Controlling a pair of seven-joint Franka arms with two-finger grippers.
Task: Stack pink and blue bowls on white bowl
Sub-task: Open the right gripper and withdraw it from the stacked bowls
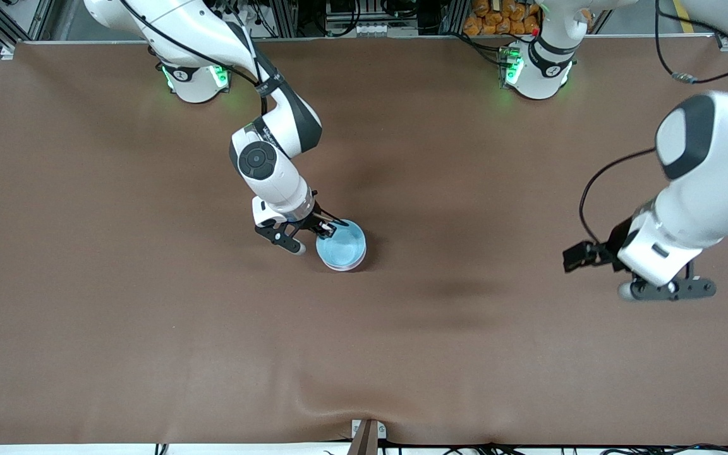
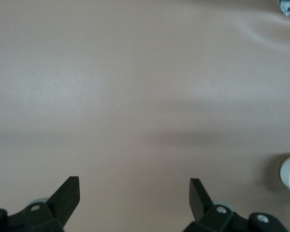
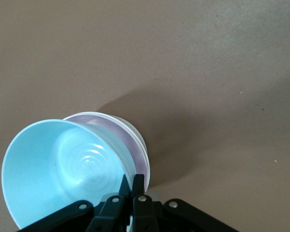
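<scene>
Pinching the blue bowl (image 3: 63, 169) by its thin rim, right tool (image 1: 325, 227) shut; light, glossy, slippery, tilted over pink bowl (image 3: 135, 150). Left tool (image 1: 667, 289) moving, wide open, empty.

Sky-blue bowl (image 3: 63, 169) nests in pale pink bowl (image 3: 133, 150) on brown table (image 1: 149, 328).

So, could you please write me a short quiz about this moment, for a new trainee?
1. True or false: the blue bowl sits tilted in the pink bowl.
2. Which gripper pinches the blue bowl's rim? A) left gripper B) right gripper
3. Fill in: the left gripper's fingers are ____.

Key:
1. True; the white bowl lies under both.
2. B: the right gripper has its fingers shut on the rim.
3. Open: the left gripper moves over bare table at the left arm's end.
</scene>
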